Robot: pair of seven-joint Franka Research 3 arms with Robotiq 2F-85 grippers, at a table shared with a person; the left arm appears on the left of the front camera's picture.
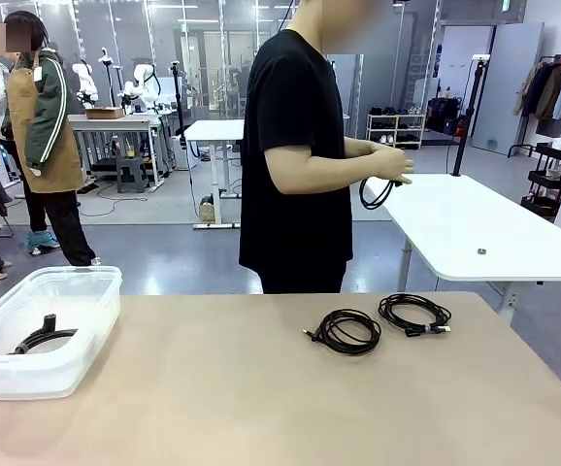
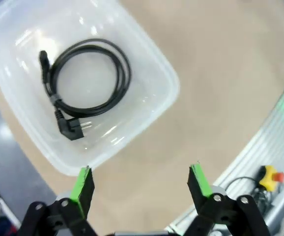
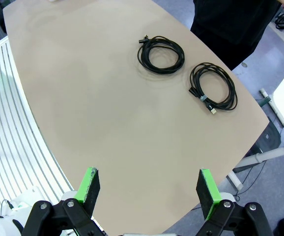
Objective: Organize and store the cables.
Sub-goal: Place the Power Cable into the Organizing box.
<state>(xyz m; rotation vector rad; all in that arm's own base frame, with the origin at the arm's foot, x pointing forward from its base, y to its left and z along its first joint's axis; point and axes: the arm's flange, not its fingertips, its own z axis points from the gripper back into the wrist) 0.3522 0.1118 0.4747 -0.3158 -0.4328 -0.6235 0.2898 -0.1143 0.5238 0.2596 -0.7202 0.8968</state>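
At the surface's [image 1: 213, 388] left, spread left fingers [image 2: 84, 184] over a clear bin [image 1: 86, 291] containing one coiled cable [image 2: 126, 73]. Right of centre, a second coil [image 3: 179, 56] beside a third coil [image 3: 200, 95], a person's hands [image 1: 392, 167] beyond holding a fourth coil [image 1: 376, 199]. Spread, empty right fingers [image 3: 207, 191] above the surface

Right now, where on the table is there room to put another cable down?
The biggest bare patch of table lies between the clear bin and the nearer coiled cable, and along the whole near edge. It is crowded far right, where that coil and a second coiled cable lie close together. The bin holds one power cable.
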